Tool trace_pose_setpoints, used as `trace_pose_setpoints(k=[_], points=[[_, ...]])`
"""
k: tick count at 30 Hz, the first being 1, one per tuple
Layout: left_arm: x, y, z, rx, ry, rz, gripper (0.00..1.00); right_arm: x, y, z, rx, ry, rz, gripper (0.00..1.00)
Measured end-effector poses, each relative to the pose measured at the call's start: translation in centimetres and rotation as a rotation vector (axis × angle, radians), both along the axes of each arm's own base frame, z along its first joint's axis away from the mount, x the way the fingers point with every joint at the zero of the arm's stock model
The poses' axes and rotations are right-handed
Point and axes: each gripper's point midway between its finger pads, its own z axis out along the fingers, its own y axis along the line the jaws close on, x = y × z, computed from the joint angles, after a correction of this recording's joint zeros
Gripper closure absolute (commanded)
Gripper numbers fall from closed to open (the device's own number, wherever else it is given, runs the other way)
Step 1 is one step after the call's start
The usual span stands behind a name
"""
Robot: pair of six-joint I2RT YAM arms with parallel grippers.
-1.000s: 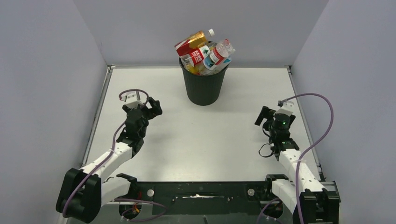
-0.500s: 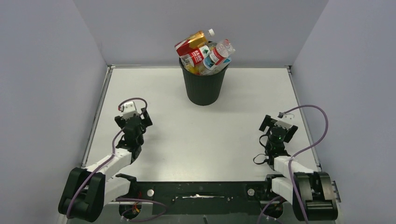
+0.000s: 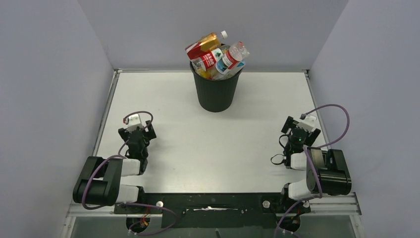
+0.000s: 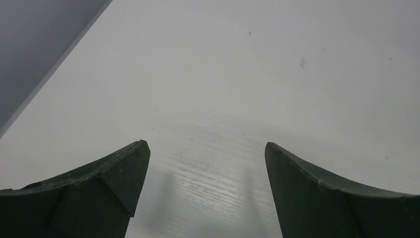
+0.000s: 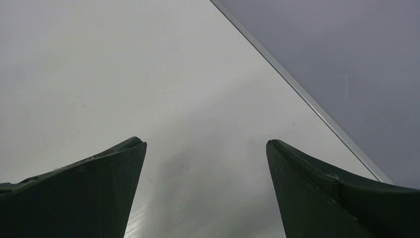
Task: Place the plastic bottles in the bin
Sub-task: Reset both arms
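Flat white rectangular table [image 3: 213, 144], round black plastic bin [image 3: 216, 91] on it.
There's the bin standing upright at the far middle of the table, close to the back wall, and up close the white top shows faint specks and scuffs.

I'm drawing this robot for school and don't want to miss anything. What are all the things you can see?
bin: one, black, at the far middle of the table.
plastic bottles: a heap too jumbled to count; clear and amber ones with red and blue-white labels; all in the bin, poking above its rim.
table: one, white, under everything.
walls: three, pale grey, at the left, far and right sides.
cables: purple, looping off each arm.
arms: two, black and white, at the near edge.
left gripper: one, dark fingers, open over bare table, near left.
right gripper: one, dark fingers, open over bare table, near right.
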Motion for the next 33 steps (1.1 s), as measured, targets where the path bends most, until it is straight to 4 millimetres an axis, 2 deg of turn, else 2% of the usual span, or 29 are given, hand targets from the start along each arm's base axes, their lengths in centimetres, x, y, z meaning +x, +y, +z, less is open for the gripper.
trace_pose_setpoints(k=[3, 7, 11, 15, 21, 33], points=[[1.0, -0.5, 0.4, 0.002, -0.017, -0.031, 0.12, 0.2, -0.3, 0.3, 0.004, -0.019, 0.007, 0.02], [2.1, -0.6, 0.5, 0.018, -0.015, -0.057, 0.12, 1.4, 1.2, -0.1, -0.008, -0.011, 0.115, 0.02], [2.9, -0.5, 0.3, 0.019, -0.053, -0.099, 0.12, 1.8, 2.2, -1.0, -0.017, 0.016, 0.182, 0.02], [2.5, -0.3, -1.8, 0.013, -0.004, -0.139, 0.12, 2.2, 2.7, -0.6, -0.021, -0.001, 0.208, 0.02], [3.5, -0.1, -1.0, -0.001, -0.035, -0.155, 0.12, 2.3, 2.9, -0.6, -0.02, -0.002, 0.222, 0.02], [3.6, -0.4, -1.0, -0.005, -0.036, -0.172, 0.12, 2.4, 3.0, -0.4, -0.021, -0.007, 0.23, 0.02]])
